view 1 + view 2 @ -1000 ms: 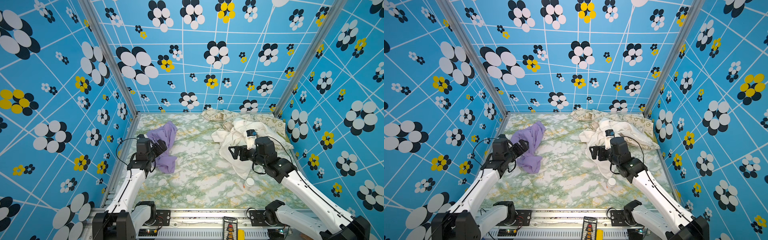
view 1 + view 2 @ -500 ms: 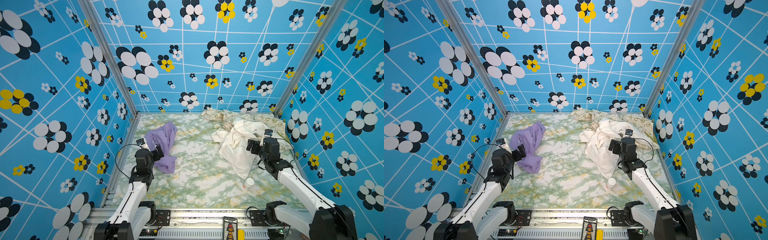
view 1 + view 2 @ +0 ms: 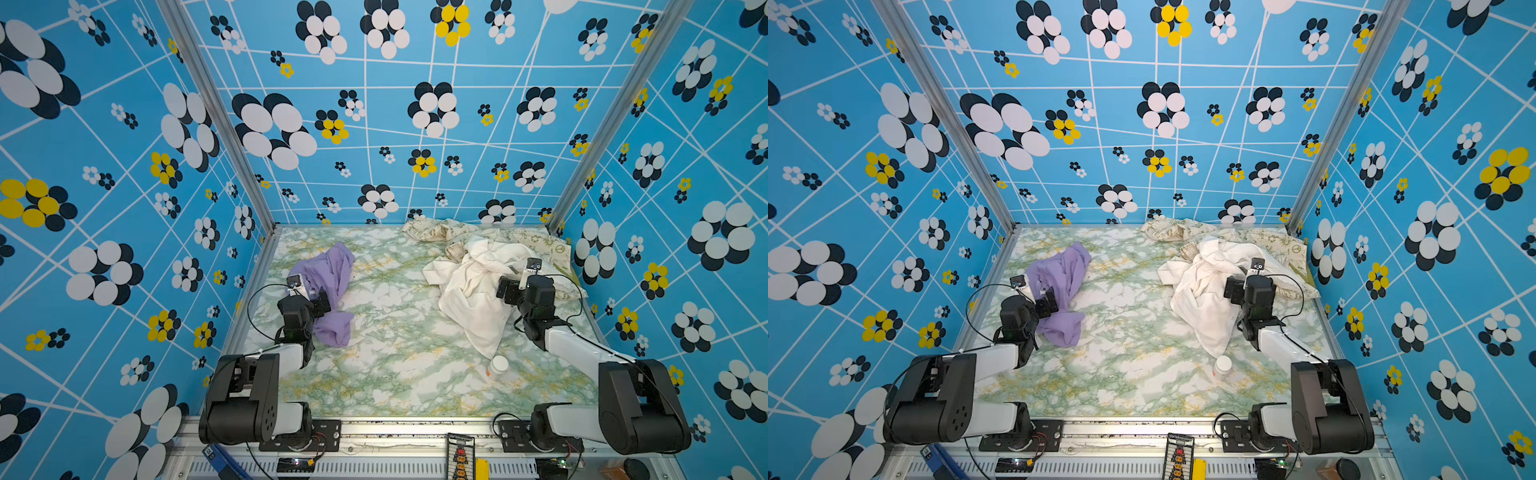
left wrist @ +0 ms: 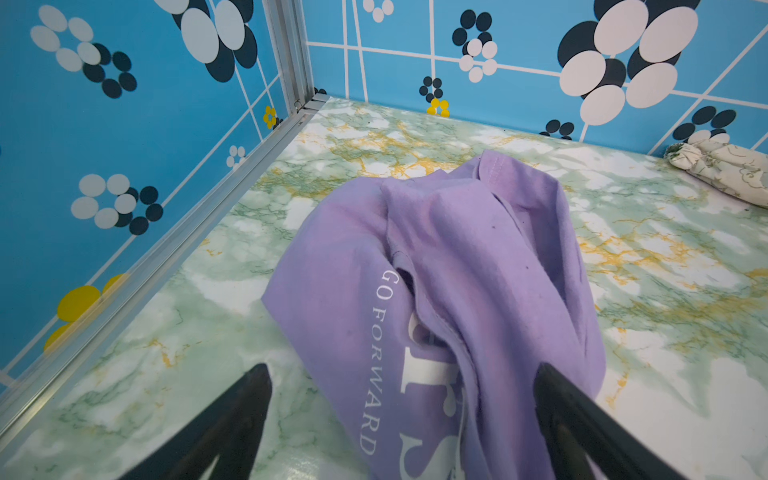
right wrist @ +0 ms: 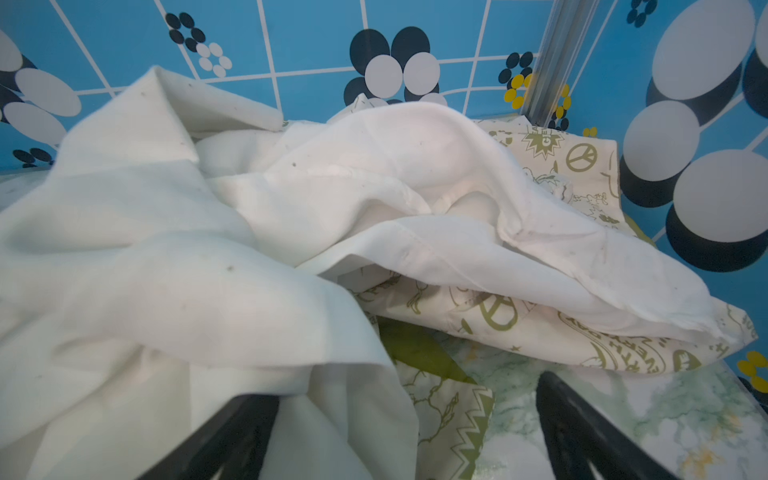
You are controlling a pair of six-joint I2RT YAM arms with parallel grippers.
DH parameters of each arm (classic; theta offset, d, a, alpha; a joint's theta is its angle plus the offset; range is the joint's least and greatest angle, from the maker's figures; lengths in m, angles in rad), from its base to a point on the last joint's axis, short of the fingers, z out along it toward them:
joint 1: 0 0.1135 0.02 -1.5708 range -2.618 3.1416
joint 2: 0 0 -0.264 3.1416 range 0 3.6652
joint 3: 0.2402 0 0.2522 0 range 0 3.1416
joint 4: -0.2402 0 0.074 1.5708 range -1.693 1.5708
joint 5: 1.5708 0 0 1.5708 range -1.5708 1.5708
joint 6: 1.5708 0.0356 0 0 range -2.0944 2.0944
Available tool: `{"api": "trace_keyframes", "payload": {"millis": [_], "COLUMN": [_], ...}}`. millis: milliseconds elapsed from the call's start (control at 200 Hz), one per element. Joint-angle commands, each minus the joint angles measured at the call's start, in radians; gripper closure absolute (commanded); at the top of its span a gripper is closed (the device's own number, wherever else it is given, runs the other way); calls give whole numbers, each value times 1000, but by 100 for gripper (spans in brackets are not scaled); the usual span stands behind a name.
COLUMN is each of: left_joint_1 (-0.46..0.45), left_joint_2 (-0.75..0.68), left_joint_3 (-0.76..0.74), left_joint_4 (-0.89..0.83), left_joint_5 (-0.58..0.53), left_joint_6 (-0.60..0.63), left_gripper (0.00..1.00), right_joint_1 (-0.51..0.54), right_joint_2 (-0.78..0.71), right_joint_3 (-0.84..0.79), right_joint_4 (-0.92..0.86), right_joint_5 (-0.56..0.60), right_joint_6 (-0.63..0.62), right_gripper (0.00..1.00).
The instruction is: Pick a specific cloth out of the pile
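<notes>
Cloth (image 4: 457,249) lies beneath left pincer (image 4: 400,368) (spread wide).

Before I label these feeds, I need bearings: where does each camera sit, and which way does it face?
Top views: high in front, looking down at the table; both arms show.
Left wrist: on the left arm, facing the purple cloth; left hand open.
Right wrist: on the right arm, facing the white cloth; right hand open.
Shared: the printed cloth shows in both wrist views.

Both top views look down from the front, sharing the whole table (image 3: 390,332) — each wrist camera skims it closely.
</notes>
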Motion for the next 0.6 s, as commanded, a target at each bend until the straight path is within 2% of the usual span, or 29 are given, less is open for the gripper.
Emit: {"api": "trace_keyframes", "payload": {"millis": [0,170,235,295,375,465,595], "left_joint_1": [-13,-41,-42,-44,-51,-64,-65], "left_joint_2": [66,161,135,146,140,144,145], "left_joint_3": [-34,-30,-10,8,32,42,42], "left_joint_4": [201,292,208,198,141,128,132], "left_joint_5": [6,3,3,-11,-23,-42,-43], "left_joint_6": [41,84,76,77,79,89,90], "left_gripper": [1,1,1,1,1,1,1], "right_joint_1": [-4,-4,-4,-4,-4,-4,-10], "right_joint_2": [-5,-3,25,52,46,68,182], "right_joint_3": [-11,-44,-95,-136,-121,-125,-196], "right_joint_4": [51,39,120,227,192,234,478], "right_joint_5": [-39,-3,-12,-22,-48,-54,-71], "right_joint_6": [-37,-52,-60,-65,-84,-105,-120], "right_gripper": [1,1,1,1,1,1,1]}}
